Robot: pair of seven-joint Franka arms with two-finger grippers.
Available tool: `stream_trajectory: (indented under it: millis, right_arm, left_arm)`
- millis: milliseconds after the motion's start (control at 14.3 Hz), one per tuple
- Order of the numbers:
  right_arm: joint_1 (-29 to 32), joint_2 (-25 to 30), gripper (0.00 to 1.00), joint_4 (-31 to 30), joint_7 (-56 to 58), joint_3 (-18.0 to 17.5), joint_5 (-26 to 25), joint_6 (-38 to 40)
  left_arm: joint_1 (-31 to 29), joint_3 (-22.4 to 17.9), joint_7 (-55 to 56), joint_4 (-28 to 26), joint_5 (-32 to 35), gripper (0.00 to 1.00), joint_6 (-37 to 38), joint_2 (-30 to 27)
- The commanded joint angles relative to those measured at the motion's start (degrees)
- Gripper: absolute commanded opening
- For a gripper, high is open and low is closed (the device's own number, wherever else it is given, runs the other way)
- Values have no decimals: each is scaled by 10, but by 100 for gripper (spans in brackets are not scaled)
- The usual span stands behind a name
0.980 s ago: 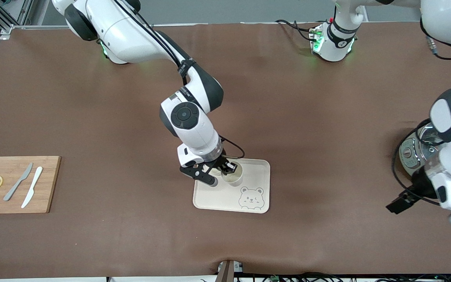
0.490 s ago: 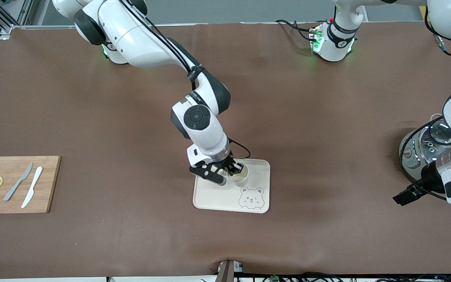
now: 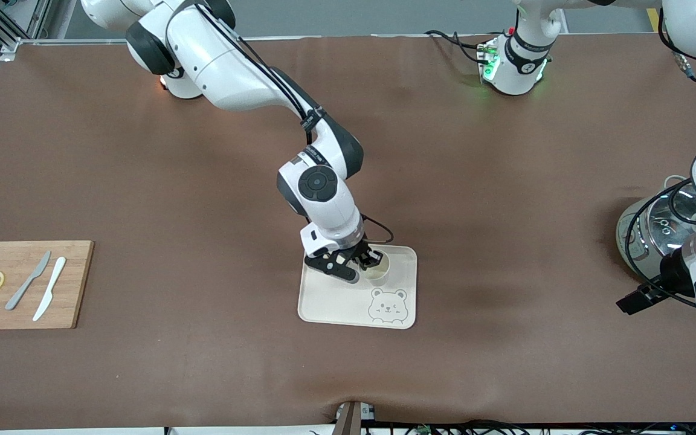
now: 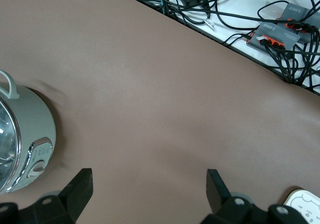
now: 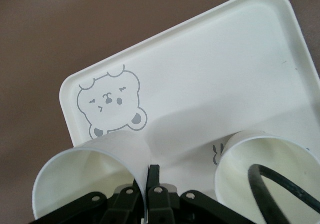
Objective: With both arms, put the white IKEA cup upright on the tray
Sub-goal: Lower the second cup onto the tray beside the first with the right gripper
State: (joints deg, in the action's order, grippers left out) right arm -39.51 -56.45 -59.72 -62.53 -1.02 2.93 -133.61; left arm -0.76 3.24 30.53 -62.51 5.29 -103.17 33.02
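Note:
The cream bear tray [image 3: 330, 305] lies mid-table, near the front camera. My right gripper [image 3: 367, 264] is over the part of the tray farther from the front camera. It is shut on the wall of a white cup [image 3: 379, 273], which is mouth up. In the right wrist view the gripper [image 5: 149, 174] pinches that cup's rim [image 5: 90, 179] over the tray [image 5: 225, 59]. I cannot tell if the cup touches the tray. A second white cup [image 5: 265, 169] stands upright beside it, mostly hidden under the gripper in the front view. My left gripper [image 3: 631, 300] is open and empty and waits over bare table [image 4: 148, 176].
A silver cooker with a glass lid [image 3: 650, 232] stands at the left arm's end and shows in the left wrist view [image 4: 22, 139]. A wooden cutting board [image 3: 73, 284] with lemon slices and two knives lies at the right arm's end. Cables [image 4: 280, 34] lie off the table edge.
My right gripper has lowered the held cup over the tray and shifted it slightly toward the left arm's end. My left arm has drawn back toward its end of the table.

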Motion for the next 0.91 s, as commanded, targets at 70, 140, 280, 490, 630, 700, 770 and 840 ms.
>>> stream_trajectory:
  millis: [70, 140, 280, 490, 630, 700, 770, 840]
  right_arm:
    - [-12, -22, 0, 24, -17, 10, -3, -9]
    - [-14, -24, 0, 24, -17, 11, -4, -10]
    - [-16, -28, 0, 23, -17, 16, -5, -13]
    - [-28, -33, 0, 22, -17, 29, -6, -14]
    - [-29, -33, 0, 22, -17, 29, -6, -14]
    - [-29, -34, 0, 22, -17, 30, -6, -15]
    - [-29, -36, 0, 21, -17, 30, -6, -17]
    - [-29, -36, 0, 19, -17, 32, -6, -18]
  left_arm:
    - [-13, 2, -56, -14, 11, 100, 14, -22]
    - [-28, 4, -91, -16, 5, 100, 15, -31]
    - [-33, 5, -143, -15, 4, 100, 27, -34]
    - [-31, 5, -143, -16, 5, 100, 30, -34]
    - [-28, 6, -141, -17, 5, 100, 31, -32]
    - [-25, 6, -139, -17, 5, 100, 37, -31]
    - [-24, 6, -138, -17, 5, 100, 38, -31]
    - [-24, 6, -138, -17, 5, 100, 38, -31]
